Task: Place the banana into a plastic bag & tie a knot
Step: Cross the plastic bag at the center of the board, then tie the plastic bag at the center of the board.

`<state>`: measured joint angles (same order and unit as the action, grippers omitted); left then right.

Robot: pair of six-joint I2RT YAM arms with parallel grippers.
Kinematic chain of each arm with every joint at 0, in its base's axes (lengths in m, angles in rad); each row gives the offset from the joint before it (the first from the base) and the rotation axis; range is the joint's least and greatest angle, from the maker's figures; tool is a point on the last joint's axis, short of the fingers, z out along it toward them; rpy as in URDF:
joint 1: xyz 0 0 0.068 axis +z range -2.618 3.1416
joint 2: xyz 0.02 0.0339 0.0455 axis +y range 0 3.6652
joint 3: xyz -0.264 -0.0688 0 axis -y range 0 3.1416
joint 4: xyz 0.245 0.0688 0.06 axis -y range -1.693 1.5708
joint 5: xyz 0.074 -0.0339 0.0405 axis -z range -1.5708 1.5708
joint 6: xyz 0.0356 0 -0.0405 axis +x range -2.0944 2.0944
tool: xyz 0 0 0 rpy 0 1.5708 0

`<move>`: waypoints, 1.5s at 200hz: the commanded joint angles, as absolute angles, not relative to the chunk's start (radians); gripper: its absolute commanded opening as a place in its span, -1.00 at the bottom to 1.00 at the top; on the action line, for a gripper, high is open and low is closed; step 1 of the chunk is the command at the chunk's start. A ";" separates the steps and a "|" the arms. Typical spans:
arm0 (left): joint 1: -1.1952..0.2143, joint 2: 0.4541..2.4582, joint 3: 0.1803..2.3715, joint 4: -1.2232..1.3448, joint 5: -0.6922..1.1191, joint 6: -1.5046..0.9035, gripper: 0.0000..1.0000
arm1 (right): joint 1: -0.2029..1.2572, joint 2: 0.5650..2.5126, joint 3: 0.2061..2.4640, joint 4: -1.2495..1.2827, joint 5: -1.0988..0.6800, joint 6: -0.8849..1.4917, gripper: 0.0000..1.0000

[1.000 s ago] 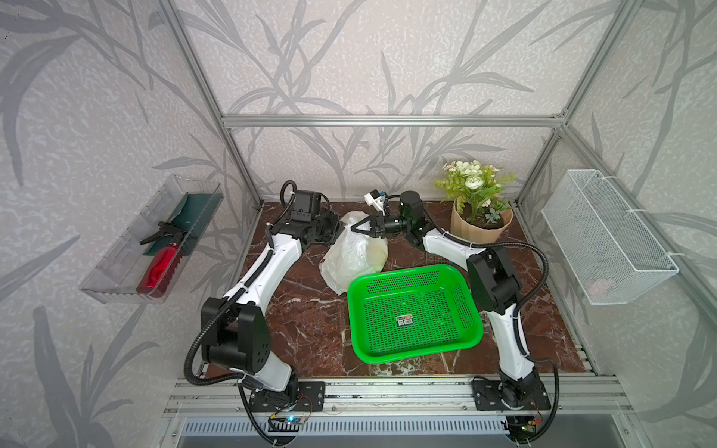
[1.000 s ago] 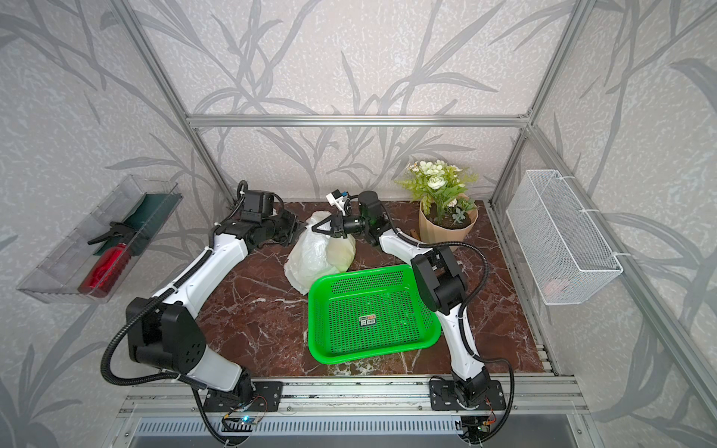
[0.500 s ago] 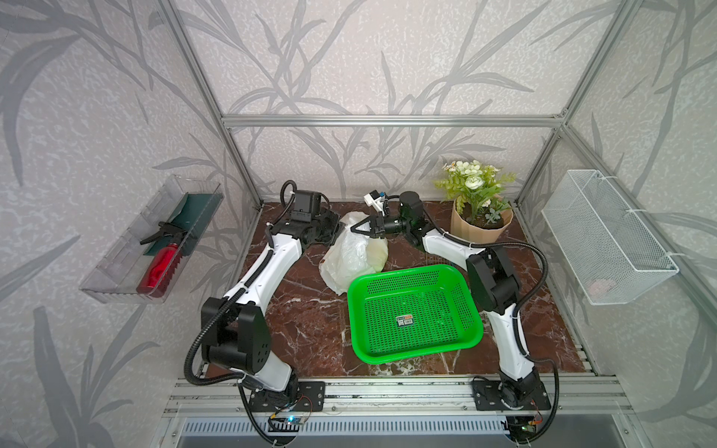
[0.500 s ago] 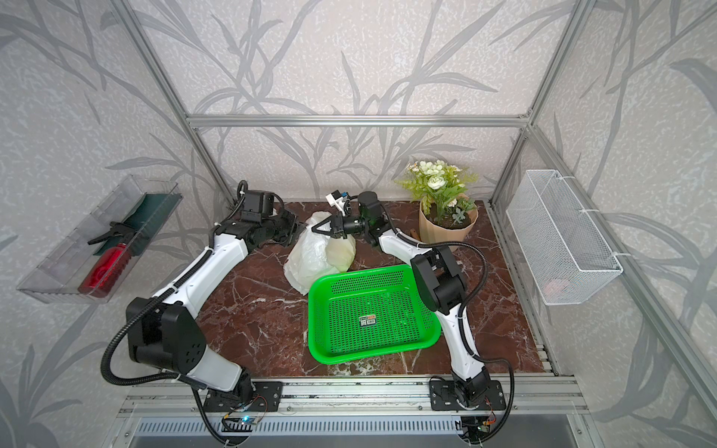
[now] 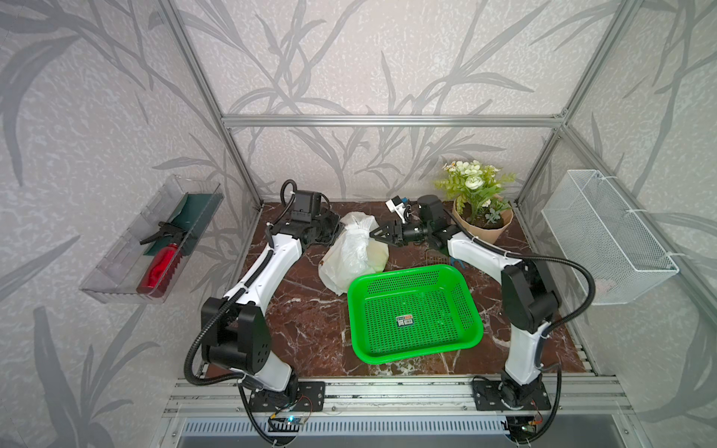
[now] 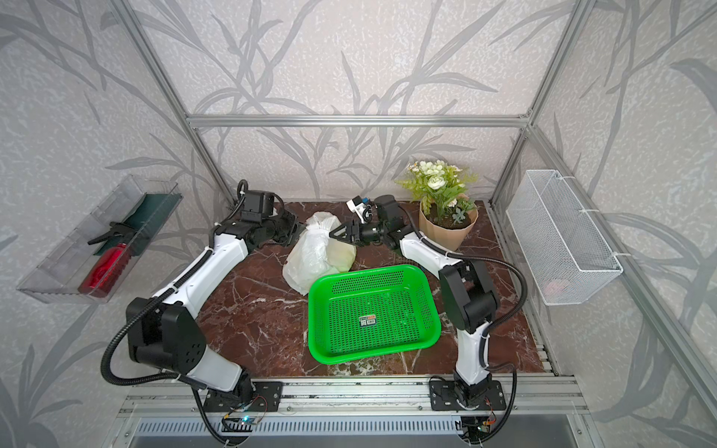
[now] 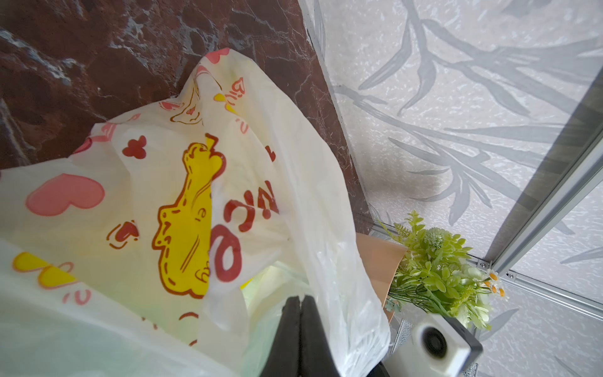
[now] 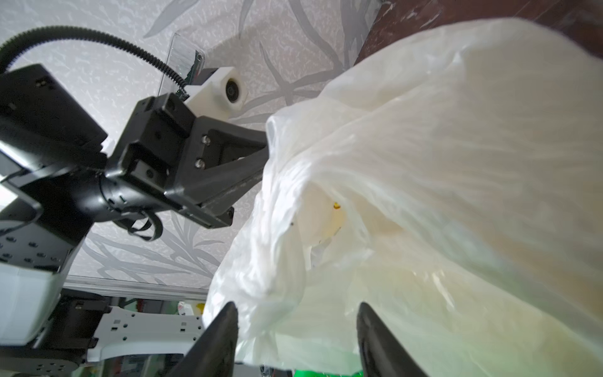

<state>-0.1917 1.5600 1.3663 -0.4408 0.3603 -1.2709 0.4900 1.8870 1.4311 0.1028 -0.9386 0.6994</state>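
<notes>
plastic bag (image 5: 351,256): on the marble table (image 5: 306,322), at 11 o'clock from its centre, lower edge against the green basket's far-left corner; thin, white, translucent.
bunched neck (image 5: 361,232): at the bag's 12 o'clock end, gathered into a narrow twist between the two grippers; too small in both top views to tell whether tied.
bag print: "ice" legible in fat red letters beside a fold in the left wrist view, next to a yellow red-outlined figure, pink hearts and a red clover shape; smaller red writing near the far edge unreadable.
contents: only a pale yellow-green tint through the film; not nameable.
left gripper (image 7: 299,298): closed tight, fingers flat together, at 9 o'clock of the neck with film lapping the tips; cannot tell whether film is pinched.
right gripper (image 8: 297,326): spread wide at 3 o'clock of the neck, slack film ahead of the gap, nothing clamped.
green basket (image 5: 419,353): at 5 o'clock from centre, perforated.
sticker (image 5: 405,320): on the basket floor, orange patch, print too small to read.
flower pot (image 5: 500,232): at 1 o'clock, back corner.
wall tray (image 5: 116,279): at 9 o'clock, clear, holding a red spray bottle (image 5: 161,263) with black trigger.
wire basket (image 5: 605,232): at 3 o'clock, white, on the side wall.
</notes>
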 commanded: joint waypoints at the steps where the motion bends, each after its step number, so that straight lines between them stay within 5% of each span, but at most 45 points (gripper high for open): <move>1: -0.195 1.541 1.378 -0.448 0.352 -1.262 -1.00 | 0.497 1.788 1.373 0.009 -0.882 0.605 0.25; 37: -0.195 1.544 1.382 -0.448 0.352 -1.258 -1.00 | 0.557 1.722 1.298 -0.069 -0.855 0.555 0.11; 174: -0.199 1.548 1.376 -0.448 0.351 -1.252 -1.00 | 0.627 1.823 1.435 -0.055 -0.831 0.670 0.12; 248: -0.200 1.551 1.374 -0.446 0.349 -1.253 -1.00 | 0.628 1.848 1.445 -0.043 -0.845 0.690 -0.52; 283: -0.198 1.551 1.379 -0.450 0.343 -1.247 -1.00 | 0.628 1.834 1.442 -0.073 -0.823 0.673 -1.00; 300: -0.196 1.559 1.408 -0.468 0.328 -1.225 -1.00 | 0.627 1.817 1.443 -0.136 -0.792 0.629 -1.00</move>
